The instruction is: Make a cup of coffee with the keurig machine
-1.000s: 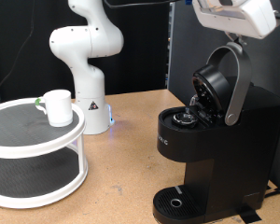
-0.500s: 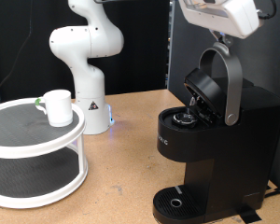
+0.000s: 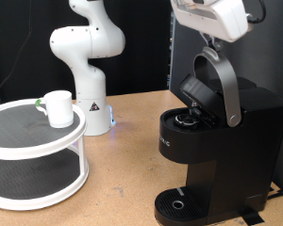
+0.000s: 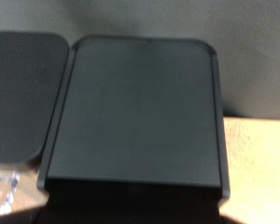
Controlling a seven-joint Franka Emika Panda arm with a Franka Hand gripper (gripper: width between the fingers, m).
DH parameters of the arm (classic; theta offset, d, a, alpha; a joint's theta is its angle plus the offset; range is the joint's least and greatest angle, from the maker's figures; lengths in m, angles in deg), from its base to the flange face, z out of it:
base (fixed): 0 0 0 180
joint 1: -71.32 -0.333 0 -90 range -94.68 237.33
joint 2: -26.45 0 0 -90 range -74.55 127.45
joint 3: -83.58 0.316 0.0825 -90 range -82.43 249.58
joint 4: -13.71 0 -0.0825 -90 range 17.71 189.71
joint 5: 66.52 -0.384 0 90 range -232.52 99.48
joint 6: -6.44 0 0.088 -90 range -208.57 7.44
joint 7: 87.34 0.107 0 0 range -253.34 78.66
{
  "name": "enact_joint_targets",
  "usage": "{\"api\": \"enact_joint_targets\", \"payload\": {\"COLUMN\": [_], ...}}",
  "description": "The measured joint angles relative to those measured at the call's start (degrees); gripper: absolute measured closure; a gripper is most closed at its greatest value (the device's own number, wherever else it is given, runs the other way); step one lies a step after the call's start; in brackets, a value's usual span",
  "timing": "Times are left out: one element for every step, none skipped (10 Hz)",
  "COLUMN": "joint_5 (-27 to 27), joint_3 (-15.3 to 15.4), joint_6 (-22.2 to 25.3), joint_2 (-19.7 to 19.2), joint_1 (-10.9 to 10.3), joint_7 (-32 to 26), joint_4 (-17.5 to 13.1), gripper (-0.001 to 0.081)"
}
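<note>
1. Nearest the camera on the exterior view's right, the keurig machine stands on a light brown wooden tabletop, its round drip tray base at the bottom edge; small pale lettering on the front of the brew head is too small to read.
2. At the near left, a white two-tier round stand sits on the same tabletop, and the cup rests on its upper shelf with a small green patch on its handle.
3. Up at the machine's top, the hinged lid is partly raised, leaving the pod chamber open below it, and the gripper sits right at the silver-grey handle arch; I cannot tell how the jaws stand.
4. Seen from the wrist view, a matte black rectangular panel fills the picture, with a sliver of brown tabletop to one side.
5. Farther back, the white arm base stands on the table, bearing a small blue light, before a black backdrop.
</note>
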Motion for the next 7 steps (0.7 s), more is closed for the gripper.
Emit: {"api": "enact_joint_targets", "payload": {"joint_5": [1.15, 2.18, 3.03, 3.73, 4.46, 5.06, 5.57], "joint_3": [-0.16, -0.39, -0.55, -0.73, -0.90, -1.07, -1.19], "joint_6": [0.20, 0.51, 0.65, 0.73, 0.74, 0.74, 0.72], "joint_2": [-0.01, -0.04, -0.11, -0.19, -0.24, -0.32, -0.46], "joint_1": [0.35, 0.71, 1.17, 1.64, 2.08, 2.49, 2.95], "joint_7": [0.30, 0.58, 0.64, 0.64, 0.64, 0.63, 0.58], "joint_4": [0.05, 0.14, 0.29, 0.51, 0.84, 1.18, 1.53], "gripper": [0.0801, 0.0801, 0.0801, 0.0801, 0.0801, 0.0801, 0.0801]}}
